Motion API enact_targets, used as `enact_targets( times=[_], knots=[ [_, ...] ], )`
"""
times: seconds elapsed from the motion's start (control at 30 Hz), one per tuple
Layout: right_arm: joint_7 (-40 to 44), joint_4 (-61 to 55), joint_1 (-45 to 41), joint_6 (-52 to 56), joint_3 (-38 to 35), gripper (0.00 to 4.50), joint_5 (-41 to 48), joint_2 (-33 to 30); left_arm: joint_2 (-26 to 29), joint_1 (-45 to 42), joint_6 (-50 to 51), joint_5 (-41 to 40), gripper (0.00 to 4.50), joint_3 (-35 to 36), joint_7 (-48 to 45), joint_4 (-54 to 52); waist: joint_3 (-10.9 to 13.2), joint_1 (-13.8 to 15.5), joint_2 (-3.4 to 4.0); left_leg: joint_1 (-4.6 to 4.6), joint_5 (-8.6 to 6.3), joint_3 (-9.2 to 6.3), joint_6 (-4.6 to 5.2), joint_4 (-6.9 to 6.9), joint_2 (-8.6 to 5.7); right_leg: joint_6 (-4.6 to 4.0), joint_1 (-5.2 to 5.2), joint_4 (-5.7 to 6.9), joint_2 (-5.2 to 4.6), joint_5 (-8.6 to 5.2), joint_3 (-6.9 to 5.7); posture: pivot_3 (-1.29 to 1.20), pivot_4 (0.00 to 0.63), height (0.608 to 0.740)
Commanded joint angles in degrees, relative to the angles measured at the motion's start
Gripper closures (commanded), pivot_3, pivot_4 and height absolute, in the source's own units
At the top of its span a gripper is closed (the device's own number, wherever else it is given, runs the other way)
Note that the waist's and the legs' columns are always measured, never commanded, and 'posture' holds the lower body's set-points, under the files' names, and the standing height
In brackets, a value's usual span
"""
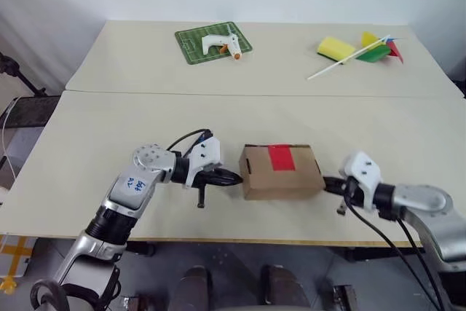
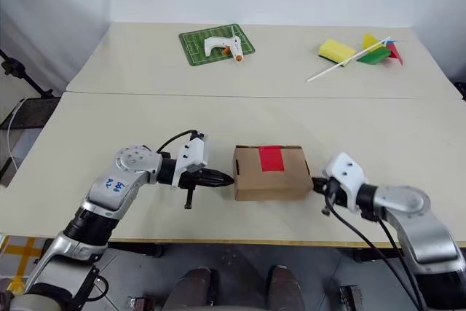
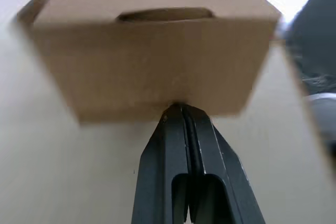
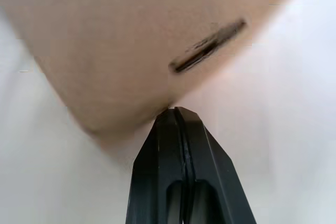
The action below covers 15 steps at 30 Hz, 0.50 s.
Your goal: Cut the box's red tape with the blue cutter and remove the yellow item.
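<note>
The box [image 1: 281, 172] is sitting near the front edge of the table [image 1: 109, 121], flaps closed, with the red tape [image 1: 280, 157] lying unbroken across its top. The left gripper [image 1: 234, 177] is pressing its closed, empty fingers against one end wall; the right gripper [image 1: 327, 183] is meeting the opposite end at a lower corner, fingers likewise closed on nothing. Both are bracing rather than gripping. Uneven pressure is likely to make the light carton pivot or slide toward the table edge, and the right tip, sitting on a corner, may slip off. At the far side, a glue gun [image 1: 218, 45] on a green mat [image 1: 191, 43] is lying well apart from a yellow sponge [image 1: 336, 49] and a pinwheel [image 1: 378, 47], which are side by side.
</note>
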Motion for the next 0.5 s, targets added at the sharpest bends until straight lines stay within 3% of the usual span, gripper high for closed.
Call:
enact_targets(
  times=[0.03, 0.13, 0.3, 0.4, 0.5],
  knots=[
    [-1.53, 9.12, -6.98, -5.84, 0.00, 4.50, -4.38, -0.49, 1.26, -0.08, 3.36, -3.11, 4.46, -1.14, -2.79, -5.14, 0.00, 0.10, 0.00, -0.01, 0.00, 0.00, 0.00, 0.01, -0.02, 0.00, 0.00, 0.00, -0.01, 0.00, 0.00, 0.00, 0.150, 0.740],
    [0.13, 14.97, -10.48, -8.85, -0.71, 4.50, -5.76, -2.58, 3.05, -2.10, 3.97, -2.75, 4.46, -2.02, -4.74, -5.26, 0.01, 0.38, 0.00, -0.06, -0.01, 0.00, 0.03, 0.09, -0.04, 0.02, 0.00, -0.02, -0.03, 0.01, 0.01, 0.00, 0.150, 0.740],
    [5.49, 14.82, -7.61, -9.22, -5.25, 4.50, -1.93, -6.28, 3.80, -6.70, 8.33, -6.26, 4.46, 1.89, -4.84, -1.90, 0.01, 0.29, 0.01, -0.16, -0.04, 0.04, 0.08, 0.11, -0.05, 0.07, 0.00, -0.02, -0.03, 0.03, 0.01, 0.00, 0.150, 0.740],
    [5.04, 12.39, -2.96, -10.31, -6.02, 4.50, -1.67, -5.00, 8.44, -3.98, 9.17, -6.14, 4.46, -0.36, -9.21, -3.61, 0.00, -0.38, 0.02, -0.12, -0.13, 0.11, 0.24, 0.10, -0.01, 0.09, 0.02, -0.01, -0.01, 0.04, 0.01, 0.00, 0.150, 0.740],
    [4.59, 9.79, -1.45, -10.25, -5.31, 4.50, -0.93, -2.66, 7.56, -3.90, 9.44, -4.44, 4.46, -1.78, -6.81, -2.42, 0.02, -1.10, 0.03, -0.08, -0.13, 0.16, 0.23, -0.01, 0.02, 0.09, 0.00, -0.02, 0.00, 0.03, 0.02, 0.00, 0.150, 0.740]
  ],
)
